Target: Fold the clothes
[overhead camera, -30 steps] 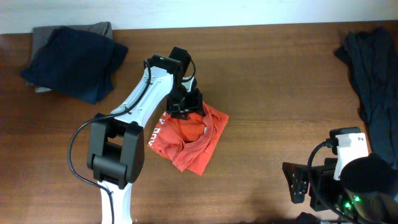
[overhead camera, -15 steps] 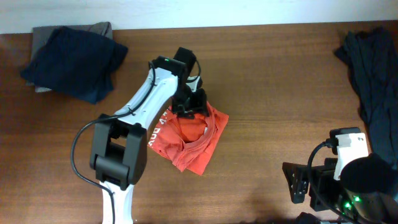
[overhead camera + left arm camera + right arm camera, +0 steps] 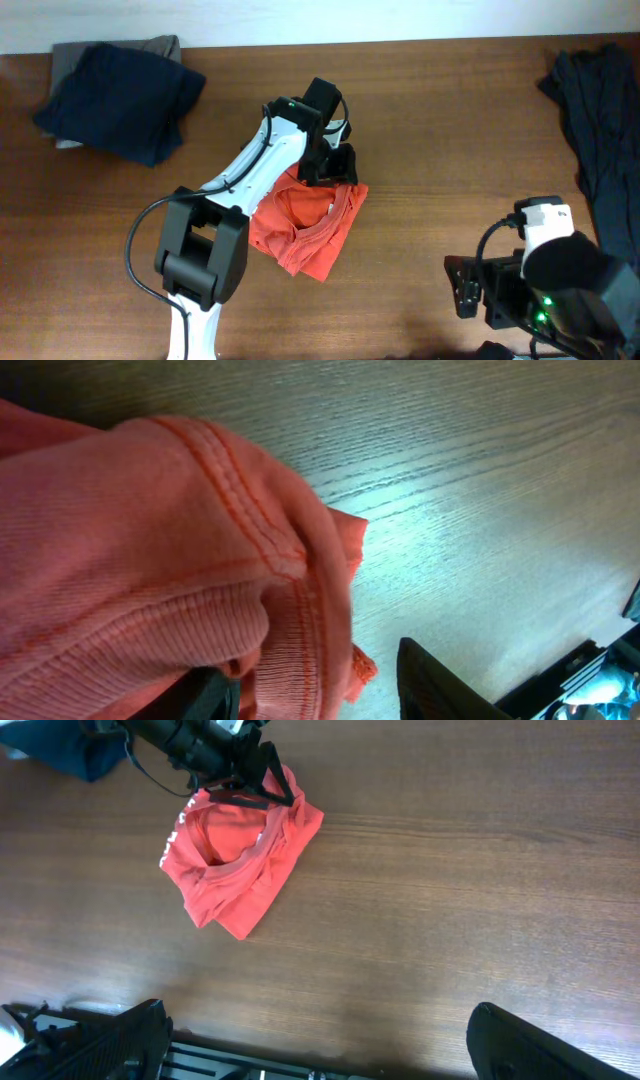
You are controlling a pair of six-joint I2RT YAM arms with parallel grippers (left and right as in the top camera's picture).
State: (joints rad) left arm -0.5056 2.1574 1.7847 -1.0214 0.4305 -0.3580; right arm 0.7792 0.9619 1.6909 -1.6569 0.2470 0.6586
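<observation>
Shifted right, L fingers (image 3: pixel 440 685) hover part open over stitched ribbed hem of crumpled T-shirt (image 3: pixel 305 225).

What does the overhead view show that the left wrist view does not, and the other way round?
Only overhead: the navy pile at the far left, the dark garment at the right edge, the left arm and the right arm. Only left wrist: a stitched hem close up, with fabric lying between the fingers of the left pincer. Both: the red-orange T-shirt on the wooden table.
</observation>
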